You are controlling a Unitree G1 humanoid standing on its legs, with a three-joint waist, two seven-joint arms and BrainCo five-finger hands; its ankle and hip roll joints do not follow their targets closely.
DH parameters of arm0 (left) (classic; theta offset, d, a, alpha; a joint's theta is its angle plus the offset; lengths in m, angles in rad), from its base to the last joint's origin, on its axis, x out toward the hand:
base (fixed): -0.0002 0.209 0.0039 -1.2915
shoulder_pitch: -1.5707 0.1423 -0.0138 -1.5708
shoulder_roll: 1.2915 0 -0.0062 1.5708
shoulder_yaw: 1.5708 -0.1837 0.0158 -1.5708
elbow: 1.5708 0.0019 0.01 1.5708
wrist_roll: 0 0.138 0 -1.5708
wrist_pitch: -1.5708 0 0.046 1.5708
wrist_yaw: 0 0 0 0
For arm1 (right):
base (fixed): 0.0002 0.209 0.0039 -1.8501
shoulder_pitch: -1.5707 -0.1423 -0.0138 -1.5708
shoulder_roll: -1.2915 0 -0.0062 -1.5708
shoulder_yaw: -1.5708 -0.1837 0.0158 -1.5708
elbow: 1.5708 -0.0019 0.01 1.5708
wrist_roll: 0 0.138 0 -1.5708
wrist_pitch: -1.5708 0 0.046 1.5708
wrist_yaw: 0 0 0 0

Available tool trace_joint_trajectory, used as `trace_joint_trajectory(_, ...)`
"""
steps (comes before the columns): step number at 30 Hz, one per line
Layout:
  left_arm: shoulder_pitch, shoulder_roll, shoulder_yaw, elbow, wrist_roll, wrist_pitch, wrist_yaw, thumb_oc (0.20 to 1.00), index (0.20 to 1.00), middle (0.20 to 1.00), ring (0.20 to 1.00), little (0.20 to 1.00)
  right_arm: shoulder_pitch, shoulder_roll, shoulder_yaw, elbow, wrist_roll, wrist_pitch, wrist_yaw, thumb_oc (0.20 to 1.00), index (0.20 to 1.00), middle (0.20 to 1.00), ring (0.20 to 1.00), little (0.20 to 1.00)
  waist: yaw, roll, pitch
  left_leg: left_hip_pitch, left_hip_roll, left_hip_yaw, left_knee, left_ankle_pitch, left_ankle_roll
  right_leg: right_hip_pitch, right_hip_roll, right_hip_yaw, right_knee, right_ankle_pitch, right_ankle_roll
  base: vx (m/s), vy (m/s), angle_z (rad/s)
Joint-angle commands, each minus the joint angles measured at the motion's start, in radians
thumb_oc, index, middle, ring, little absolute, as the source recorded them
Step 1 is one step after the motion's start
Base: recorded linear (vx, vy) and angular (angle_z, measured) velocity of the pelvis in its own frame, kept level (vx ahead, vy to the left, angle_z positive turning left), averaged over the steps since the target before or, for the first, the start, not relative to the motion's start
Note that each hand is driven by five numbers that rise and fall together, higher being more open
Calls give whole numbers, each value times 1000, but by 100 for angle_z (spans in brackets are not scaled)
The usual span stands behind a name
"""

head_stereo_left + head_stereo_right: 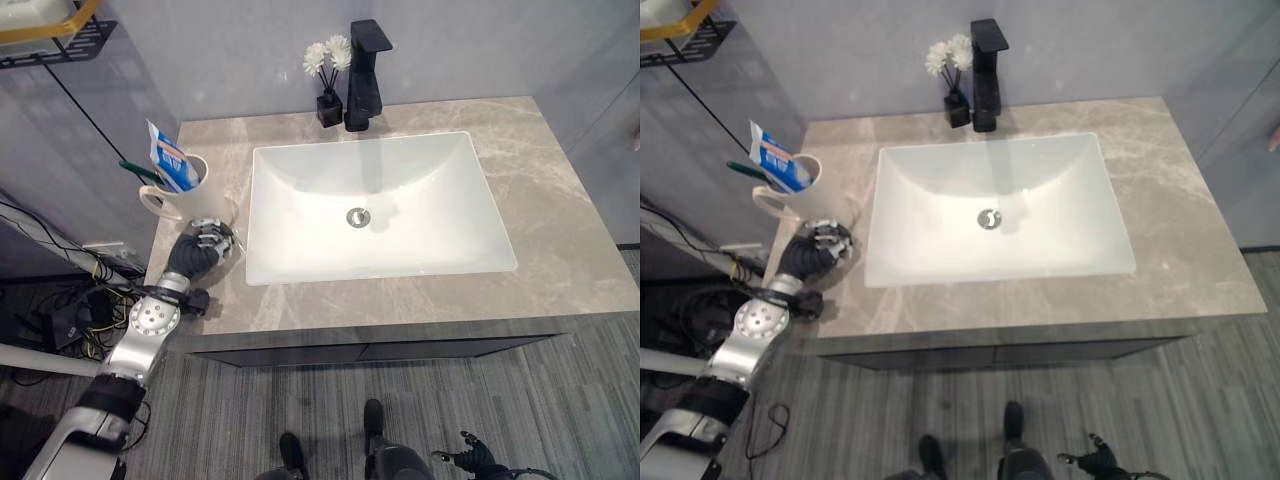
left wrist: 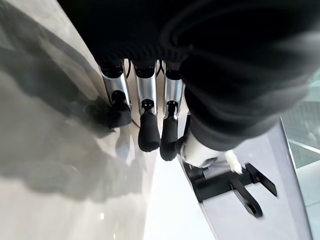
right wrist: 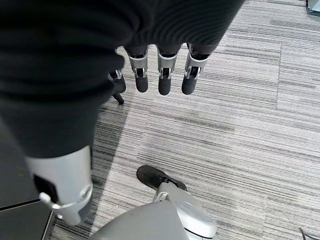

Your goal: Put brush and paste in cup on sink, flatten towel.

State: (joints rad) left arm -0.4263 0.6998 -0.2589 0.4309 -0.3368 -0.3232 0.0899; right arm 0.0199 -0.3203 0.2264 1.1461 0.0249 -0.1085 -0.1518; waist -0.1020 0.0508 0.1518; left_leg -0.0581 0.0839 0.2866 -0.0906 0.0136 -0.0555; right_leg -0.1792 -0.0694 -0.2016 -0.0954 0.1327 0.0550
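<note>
Left eye view: grey marble counter [image 1: 560, 230] w/ white sink basin [image 1: 375, 205] set in it.
Cup: white mug [image 1: 188, 195] upright on counter's left edge, beside basin, handle twd counter edge.
Paste: blue/white tube [image 1: 168, 160] standing in cup, leaning over rim.
Brush: green handle [image 1: 138, 171] sticking out of cup next to paste.
Left hand [image 1: 200, 250]: on counter just in front of cup, not touching cup as far as visible; fingers [image 2: 148, 131] curled nearly closed, hand pointing sideways near surface, nothing held.
Right hand [image 3: 160, 75]: right wrist view, hanging above striped grey floor [image 3: 240, 135]; fingers straight, loose, nothing held.
Back of counter: black faucet [image 1: 365, 75] behind basin, small black vase w/ white flowers [image 1: 328, 70] just beside it.
Upper left wall: black wire shelf [image 1: 60, 40] w/ yellow-rimmed item; can't tell what.
</note>
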Motion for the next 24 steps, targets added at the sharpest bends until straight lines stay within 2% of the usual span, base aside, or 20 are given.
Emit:
trace_joint_trajectory(1, -125, 74, 13, 95, 35, -12, 46, 200, 200, 200, 200, 200, -48, -24, 30, -21, 24, -15, -20, 1000, 1000, 1000, 1000, 1000, -32, 3, 51, 58, 28, -80, 3, 2, -44, 61, -4, 23, 62, -76, 70, 0, 0, 0)
trace_joint_trajectory(5, -228, 98, -22, 192, 28, -14, 76, 200, 200, 200, 200, 200, -60, -26, 55, -27, 28, -21, -15, 1000, 1000, 1000, 1000, 1000, -38, -8, 54, 43, 29, -77, 3, 6, -45, 40, -2, 34, 62, -66, 73, 0, 0, 0)
trace_joint_trajectory(11, -256, 88, -29, 183, 6, -22, 80, 200, 200, 200, 200, 200, -69, -19, 62, -25, 31, -21, -17, 1000, 1000, 1000, 1000, 1000, -37, -12, 55, 35, 30, -79, 3, 7, -45, 35, -3, 34, 58, -62, 75, 3, -1, -2)
trace_joint_trajectory(15, -43, 87, 81, 9, -43, -45, 29, 200, 200, 200, 200, 200, -61, -14, 47, -29, 27, -19, -15, 1000, 1000, 1000, 1000, 1000, -11, -8, 61, 36, 28, -85, 3, 5, -45, 38, -6, 35, 50, -61, 72, 0, 0, 0)
trace_joint_trajectory(19, 51, 101, 149, -3, -25, -47, 33, 200, 200, 200, 200, 200, -51, -22, 31, -35, 25, -25, -12, 1000, 1000, 1000, 1000, 1000, 1, -1, 67, 37, 26, -89, 3, 6, -46, 42, -6, 31, 48, -63, 70, 4, 4, 2)
trace_joint_trajectory(24, 82, 112, 207, 22, -22, -48, 60, 200, 200, 200, 200, 200, -49, -28, 20, -32, 21, -28, -15, 1000, 1000, 1000, 1000, 1000, 5, 4, 74, 29, 24, -94, 3, 11, -47, 38, -7, 28, 43, -59, 69, 0, 0, 0)
